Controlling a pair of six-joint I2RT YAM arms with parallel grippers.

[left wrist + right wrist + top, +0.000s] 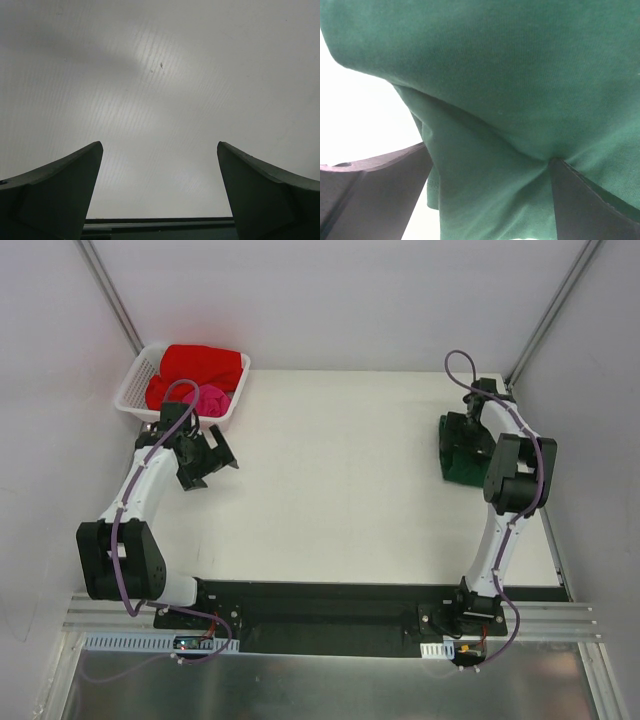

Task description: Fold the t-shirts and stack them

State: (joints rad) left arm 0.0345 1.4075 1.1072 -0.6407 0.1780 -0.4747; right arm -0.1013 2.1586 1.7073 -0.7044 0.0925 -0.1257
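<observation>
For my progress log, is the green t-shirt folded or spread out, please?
Folded: the green t-shirt sits as a small compact bundle with overlapping layers.

Plain dark green is being shown by the green shirt (460, 462) at the tabletop's (340, 490) far right edge. Bright red and vivid pink are being shown by the red shirt (203, 367) and pink shirt (212, 400) in a white lattice basket (133, 390) at the far left corner. The tabletop is being seen as off-white, faintly ribbed. The arms (140, 485) are being seen in white and black, the cables (447, 368) in purple.
</observation>
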